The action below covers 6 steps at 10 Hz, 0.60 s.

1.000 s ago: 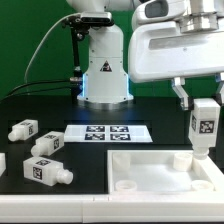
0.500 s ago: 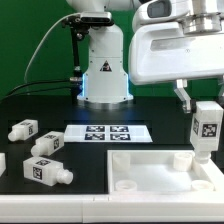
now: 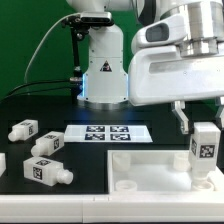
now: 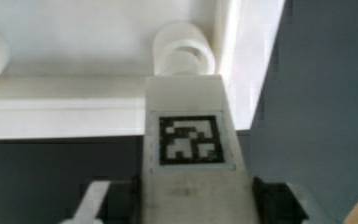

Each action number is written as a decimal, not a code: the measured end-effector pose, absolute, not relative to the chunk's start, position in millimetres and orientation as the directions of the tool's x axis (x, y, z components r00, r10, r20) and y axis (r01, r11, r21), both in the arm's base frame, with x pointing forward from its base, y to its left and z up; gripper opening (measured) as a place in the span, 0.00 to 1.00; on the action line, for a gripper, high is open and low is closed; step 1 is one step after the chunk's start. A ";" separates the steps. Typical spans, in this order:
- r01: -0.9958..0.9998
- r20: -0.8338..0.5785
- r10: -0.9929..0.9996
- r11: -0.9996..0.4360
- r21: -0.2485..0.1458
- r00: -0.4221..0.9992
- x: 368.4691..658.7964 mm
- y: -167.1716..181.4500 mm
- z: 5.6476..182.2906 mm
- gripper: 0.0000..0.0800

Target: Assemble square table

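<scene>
The white square tabletop slab [image 3: 160, 170] lies at the exterior view's lower right, ribbed side up. My gripper [image 3: 200, 120] is shut on a chunky white tagged leg [image 3: 204, 147] and holds it upright over the slab's near right corner. In the wrist view this leg [image 4: 192, 140] runs out from between my fingers [image 4: 99, 203] toward a round socket [image 4: 186, 52] in the slab's corner, and its tip hides part of the socket. Whether the tip touches the socket I cannot tell. Three more tagged legs [image 3: 48, 170] [image 3: 47, 143] [image 3: 22, 129] lie on the black table at the exterior view's left.
The marker board [image 3: 110, 133] lies flat in the middle, behind the slab. The robot base [image 3: 103, 70] stands at the back. Another white piece [image 3: 2, 162] pokes in at the exterior view's left edge.
The gripper has carried the held leg lower, nearer the slab's corner. The loose legs and slab have not moved.
</scene>
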State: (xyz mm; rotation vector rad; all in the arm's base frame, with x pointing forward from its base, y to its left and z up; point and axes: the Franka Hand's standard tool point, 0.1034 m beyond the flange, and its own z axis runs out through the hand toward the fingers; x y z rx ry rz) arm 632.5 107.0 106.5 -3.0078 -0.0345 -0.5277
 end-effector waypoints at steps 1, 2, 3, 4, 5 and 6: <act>0.040 0.347 0.009 -0.996 -0.083 0.938 632.9 109.6 105.4 0.36; 0.044 0.354 0.011 -0.996 -0.084 0.935 633.1 112.3 103.8 0.36; 0.043 0.349 0.012 -0.996 -0.082 0.937 631.6 112.1 98.9 0.36; 0.042 0.349 0.011 -0.996 -0.081 0.937 631.4 111.0 96.1 0.36; 0.042 0.356 0.011 -0.996 -0.081 0.934 632.4 110.7 95.0 0.36; 0.042 0.370 0.009 -0.996 -0.081 0.929 633.4 110.4 94.8 0.36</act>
